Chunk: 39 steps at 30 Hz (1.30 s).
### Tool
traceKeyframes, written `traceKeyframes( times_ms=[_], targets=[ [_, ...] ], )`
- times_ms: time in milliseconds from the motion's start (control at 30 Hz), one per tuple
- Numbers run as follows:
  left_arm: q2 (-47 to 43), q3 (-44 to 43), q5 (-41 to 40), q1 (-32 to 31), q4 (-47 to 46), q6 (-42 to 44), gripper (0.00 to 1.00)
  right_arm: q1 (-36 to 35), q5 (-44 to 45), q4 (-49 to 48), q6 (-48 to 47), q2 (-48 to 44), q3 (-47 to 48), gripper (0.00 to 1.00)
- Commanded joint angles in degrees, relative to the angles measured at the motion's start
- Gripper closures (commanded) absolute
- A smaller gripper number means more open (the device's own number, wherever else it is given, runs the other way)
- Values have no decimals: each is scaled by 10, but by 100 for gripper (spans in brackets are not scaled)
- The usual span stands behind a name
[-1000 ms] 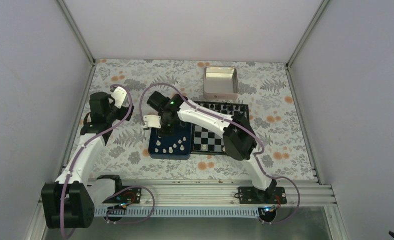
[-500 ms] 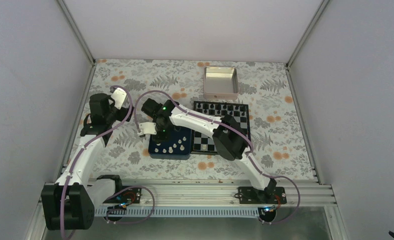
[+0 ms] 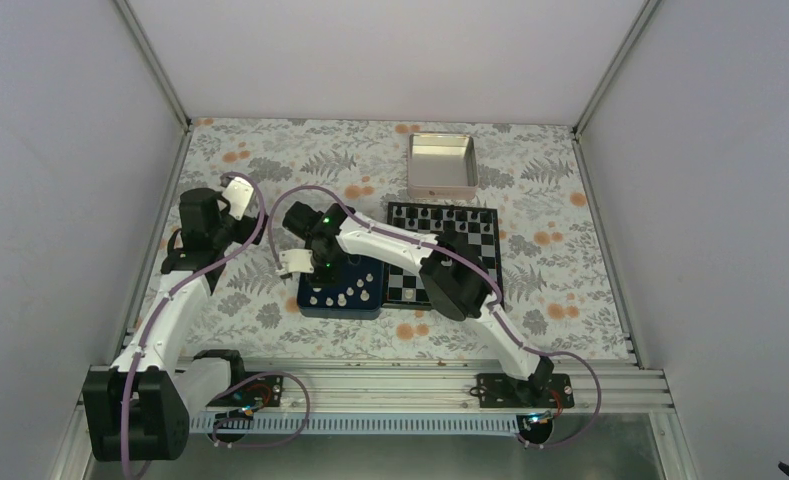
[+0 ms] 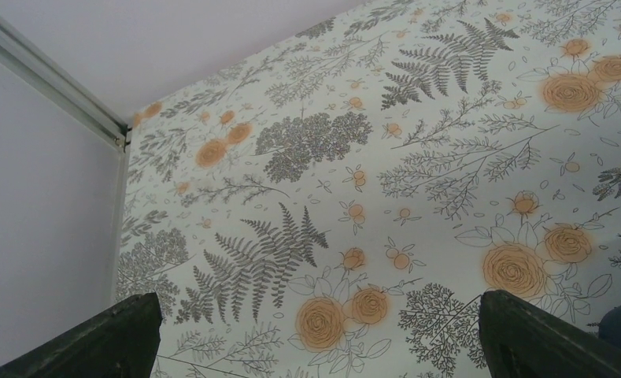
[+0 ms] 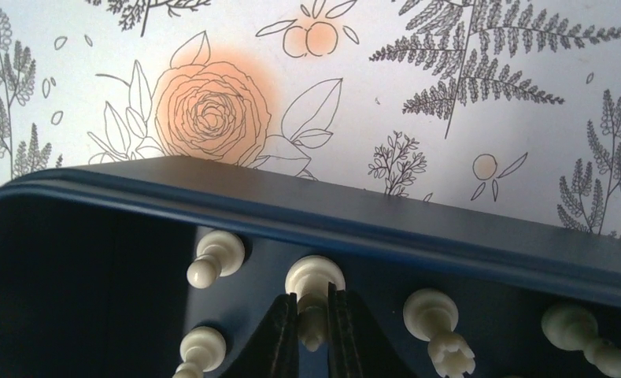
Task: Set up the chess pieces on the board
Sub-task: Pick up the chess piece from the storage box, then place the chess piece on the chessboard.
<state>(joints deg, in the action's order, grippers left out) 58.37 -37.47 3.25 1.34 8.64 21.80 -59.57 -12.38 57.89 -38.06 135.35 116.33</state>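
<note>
Right gripper [image 5: 313, 319] is down in blue tray [image 5: 386, 220] w/ fingers pinched narrow on white piece [image 5: 315, 276], prob. for lift to board [image 3: 482, 250]; left gripper [image 4: 315, 346] hangs aside, fingers wide, empty.

Glossy cream plastic chess pieces [image 5: 216, 257], smooth dark-blue tray [image 5: 417, 224], matt metal tin [image 3: 442, 160]

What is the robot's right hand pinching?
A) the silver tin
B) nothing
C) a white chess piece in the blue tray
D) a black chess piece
C: in the right wrist view, the right gripper has its two fingers closed on either side of a white piece lying inside the blue tray.
</note>
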Motion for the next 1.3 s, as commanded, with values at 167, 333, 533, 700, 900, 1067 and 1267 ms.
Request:
traceKeyframes(
  times_ms=[167,333,533,700,900,1067,1267],
  targets=[
    [-8,4,1,4,-11,-5,0,-3,0,5,3,-46,-8,96],
    [-8,2,0,4,-9,-5,0,17,7,0,10,-137,-71,96],
    [-10,0,-3,4,-9,-6,0,81,5,-13,17,-249,-180,96],
    [-8,-1,-4,5,-8,-7,0,145,-2,-39,21,-339,-296,96],
    [-6,-3,-3,5,-8,-7,0,199,-18,-67,23,-424,-407,96],
    [-4,-3,-6,5,-6,-8,0,207,-22,-82,28,-446,-476,96],
    [-5,-2,-4,5,-4,-8,0,215,-11,-107,34,-471,-533,96]
  ],
)
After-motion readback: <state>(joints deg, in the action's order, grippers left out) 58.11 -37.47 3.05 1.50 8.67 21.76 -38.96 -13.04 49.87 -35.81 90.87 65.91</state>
